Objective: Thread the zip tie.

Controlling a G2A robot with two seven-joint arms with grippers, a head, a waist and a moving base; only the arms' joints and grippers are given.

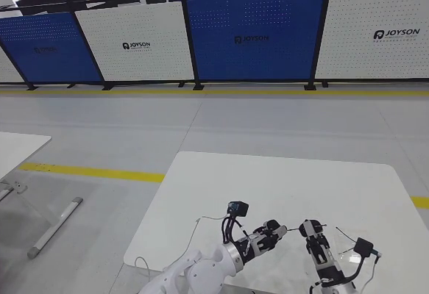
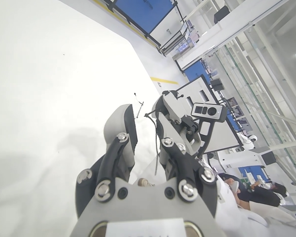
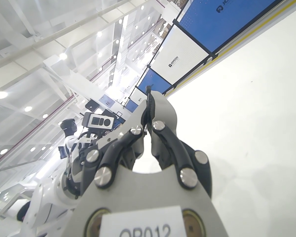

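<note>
A thin black zip tie [image 1: 293, 231] spans the small gap between my two grippers, well above the white table [image 1: 288, 184] near its front edge. My right gripper [image 1: 311, 228] is shut on it. In the right wrist view the ribbed strap [image 3: 149, 104] is pinched between the closed fingers of that gripper [image 3: 148, 97], with its tip poking out beyond them. My left gripper [image 2: 145, 114] is open, and a length of the tie [image 2: 156, 136] hangs between its fingers [image 2: 124, 124] without being clamped. In the top view the left gripper [image 1: 275, 229] sits just left of the right one.
The tabletop stretches bare beyond the grippers to its far edge [image 1: 288, 154]. A second white table [image 1: 1, 151] stands off to the left across the floor. Blue and white panels [image 1: 254, 40] line the back.
</note>
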